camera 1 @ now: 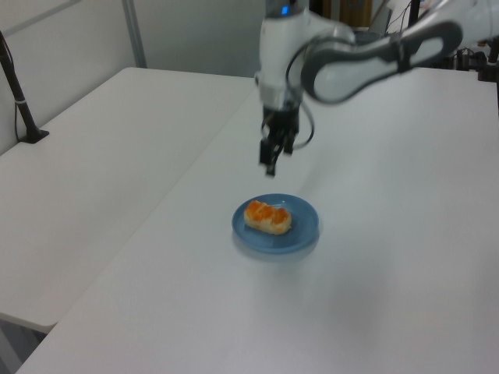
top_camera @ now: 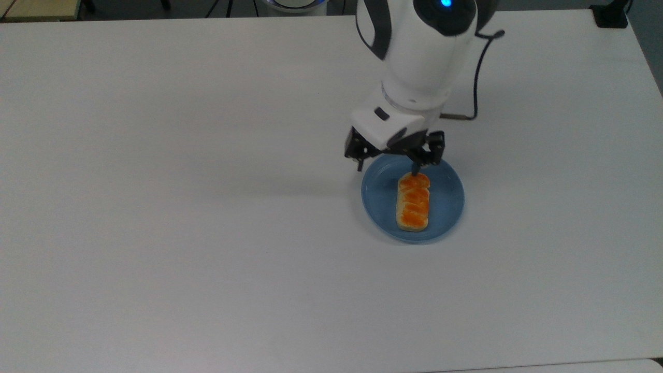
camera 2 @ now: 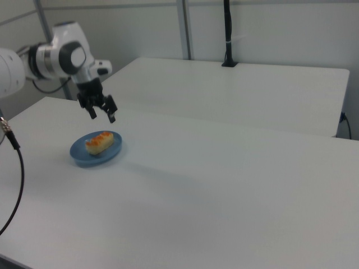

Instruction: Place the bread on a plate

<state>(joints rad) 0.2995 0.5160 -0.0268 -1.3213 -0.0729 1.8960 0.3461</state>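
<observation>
One bread (top_camera: 413,202) lies on one plate (top_camera: 445,203). One robot arm (top_camera: 419,57) carries a single pincer (top_camera: 387,166) with two fingers (top_camera: 415,167). Two white counters stand side by side, the nearer counter (top_camera: 207,207) bearing the plate.
</observation>
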